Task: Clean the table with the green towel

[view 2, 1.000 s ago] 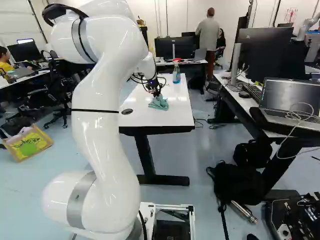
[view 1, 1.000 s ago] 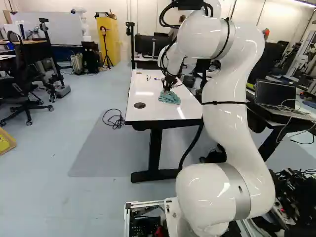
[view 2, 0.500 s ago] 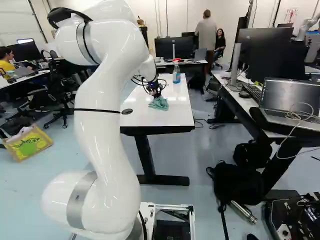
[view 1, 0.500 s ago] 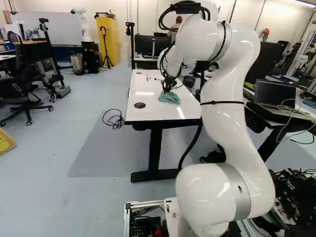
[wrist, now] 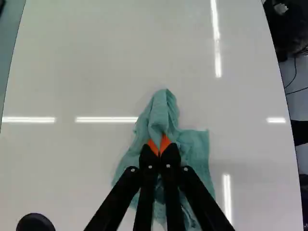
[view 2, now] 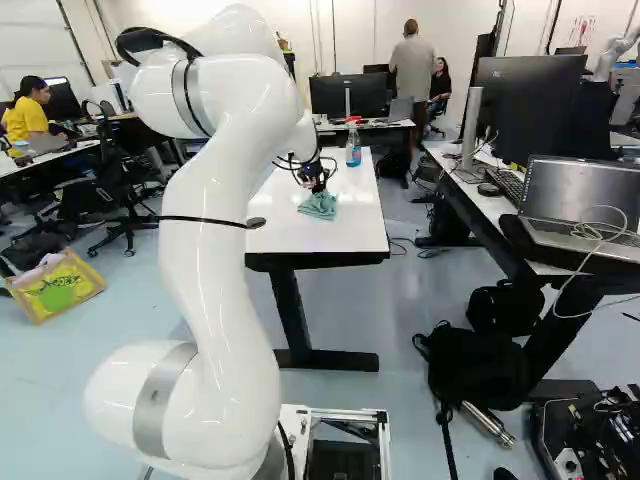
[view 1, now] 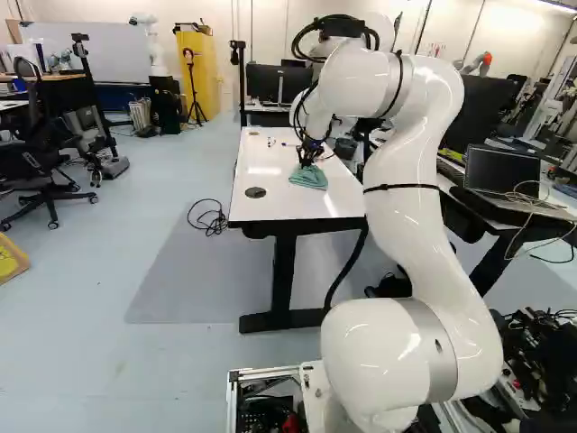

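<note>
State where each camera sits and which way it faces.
Left base view: on the base, behind and left of the arm, facing ahead and slightly down at the table; shows the arm.
Right base view: behind and right, facing likewise; shows the arm.
Wrist view: on the wrist, looking along the gripper onto the towel; shows the gripper.
Both base views share arm, table and towel.

Bright room; long white glare streaks on glossy tabletop (wrist: 86,163); small highlights on white arm (view 1: 388,352).

Glossy white arm, black cable loops.
</note>
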Motion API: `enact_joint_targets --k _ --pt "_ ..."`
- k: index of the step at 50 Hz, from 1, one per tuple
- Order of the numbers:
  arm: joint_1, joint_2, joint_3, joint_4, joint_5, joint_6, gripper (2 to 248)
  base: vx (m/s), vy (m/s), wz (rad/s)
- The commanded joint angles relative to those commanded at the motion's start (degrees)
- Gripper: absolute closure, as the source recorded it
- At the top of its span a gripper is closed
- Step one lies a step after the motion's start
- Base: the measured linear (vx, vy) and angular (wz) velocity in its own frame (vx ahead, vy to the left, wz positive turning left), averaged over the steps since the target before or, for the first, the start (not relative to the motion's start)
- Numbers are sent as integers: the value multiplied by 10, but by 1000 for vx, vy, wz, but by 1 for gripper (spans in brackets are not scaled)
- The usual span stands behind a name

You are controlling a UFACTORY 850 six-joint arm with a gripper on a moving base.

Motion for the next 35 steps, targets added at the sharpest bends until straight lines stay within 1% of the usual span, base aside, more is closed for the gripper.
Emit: enact_joint_targets --k 11,20,27,35 --pt "-1 -27 -40 0 0 0 226 0 0 0" --pt "6 -43 -63 0 0 0 226 0 0 0" --pt "14 -41 -59 0 0 0 226 0 0 0" --pt "22 -27 -39 0 0 0 226 0 0 0"
